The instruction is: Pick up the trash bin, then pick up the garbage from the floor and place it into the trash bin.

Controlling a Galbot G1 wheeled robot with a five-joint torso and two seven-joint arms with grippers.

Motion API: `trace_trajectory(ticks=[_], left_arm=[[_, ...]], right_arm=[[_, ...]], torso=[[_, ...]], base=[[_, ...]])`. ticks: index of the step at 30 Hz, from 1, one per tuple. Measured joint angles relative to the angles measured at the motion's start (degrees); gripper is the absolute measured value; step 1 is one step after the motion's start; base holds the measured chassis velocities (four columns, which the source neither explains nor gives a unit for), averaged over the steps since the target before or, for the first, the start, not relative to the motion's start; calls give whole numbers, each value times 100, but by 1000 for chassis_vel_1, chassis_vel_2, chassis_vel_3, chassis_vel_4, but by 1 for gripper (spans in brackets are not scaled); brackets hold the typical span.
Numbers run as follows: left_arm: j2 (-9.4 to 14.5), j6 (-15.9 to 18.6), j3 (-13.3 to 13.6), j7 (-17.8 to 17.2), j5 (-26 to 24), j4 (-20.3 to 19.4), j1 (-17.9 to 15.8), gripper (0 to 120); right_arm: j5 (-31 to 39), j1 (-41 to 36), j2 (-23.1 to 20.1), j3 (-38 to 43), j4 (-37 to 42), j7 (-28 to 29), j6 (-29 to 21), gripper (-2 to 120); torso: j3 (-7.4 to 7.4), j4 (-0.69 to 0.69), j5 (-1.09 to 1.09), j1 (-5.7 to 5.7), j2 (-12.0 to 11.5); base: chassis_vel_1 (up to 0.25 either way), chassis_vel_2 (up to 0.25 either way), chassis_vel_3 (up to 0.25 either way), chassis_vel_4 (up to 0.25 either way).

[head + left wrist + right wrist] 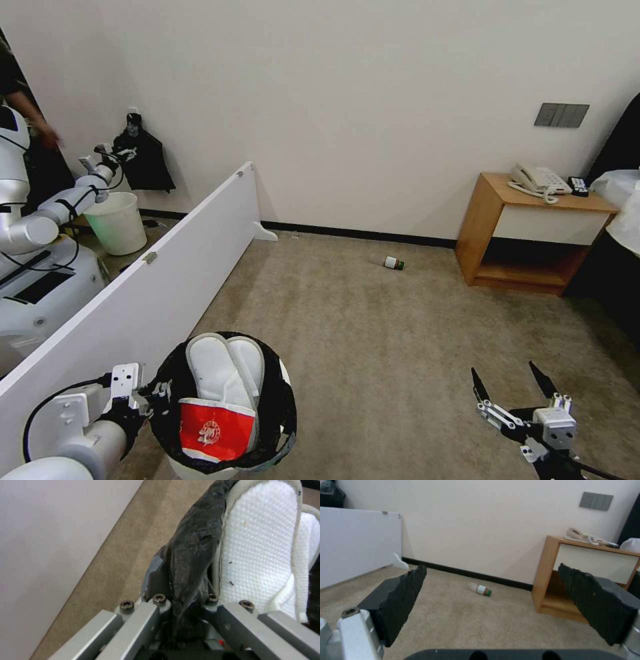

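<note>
One green-capped bottle (394, 263) lies beside the bedside cabinet (527, 230); my left tool (150, 393) pinches the trash bin (267, 440) rim, carrying it, right tool (513, 390) spread ready.

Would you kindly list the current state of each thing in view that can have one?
trash bin: held at its bag-lined rim by the left gripper, nearly full.
slippers: lying at a slant inside the bin.
red-and-white packet: inside the bin.
green-capped bottle: lying on its side on the carpet.
left gripper: jaws shut on the rim.
right gripper: jaws open, empty.
</note>
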Motion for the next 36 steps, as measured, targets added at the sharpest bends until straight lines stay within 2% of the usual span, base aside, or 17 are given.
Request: trace_trajectory(ticks=[36], left_arm=[[-87, 16, 43, -24, 84, -34, 5, 4]], right_arm=[[-13, -15, 126, -41, 3, -33, 25, 100]], torso=[[0, 0, 0, 0, 0]], base=[[0, 0, 0, 0]])
